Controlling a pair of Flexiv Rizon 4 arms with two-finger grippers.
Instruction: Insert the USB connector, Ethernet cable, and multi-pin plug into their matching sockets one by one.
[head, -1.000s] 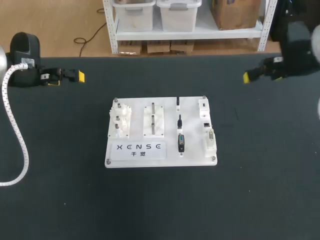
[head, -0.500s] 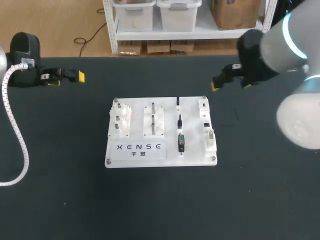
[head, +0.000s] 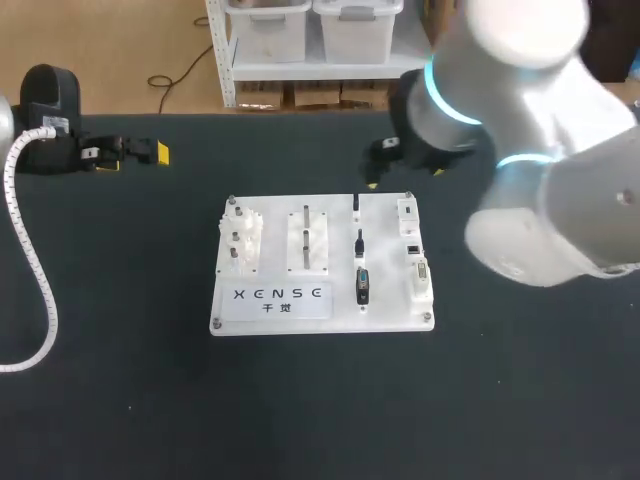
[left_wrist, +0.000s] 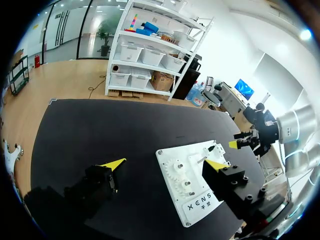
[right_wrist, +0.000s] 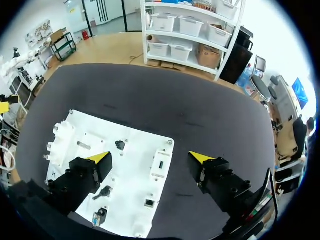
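Plugs (head: 363, 286) stand in a row on the flat white board (head: 270, 312), mid-table. Round white right arm (head: 530, 150) bends over its far edge, right gripper (right_wrist: 150, 159) open, empty. Left gripper (head: 135, 152) far left, open.

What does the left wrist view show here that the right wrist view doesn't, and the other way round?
Only the left wrist view: the right gripper seen from outside, at the board's far edge, and that the left gripper is open. Only the right wrist view: the three black plugs and the sockets, with the right gripper's open fingers either side. Both: the white board and its gear block.
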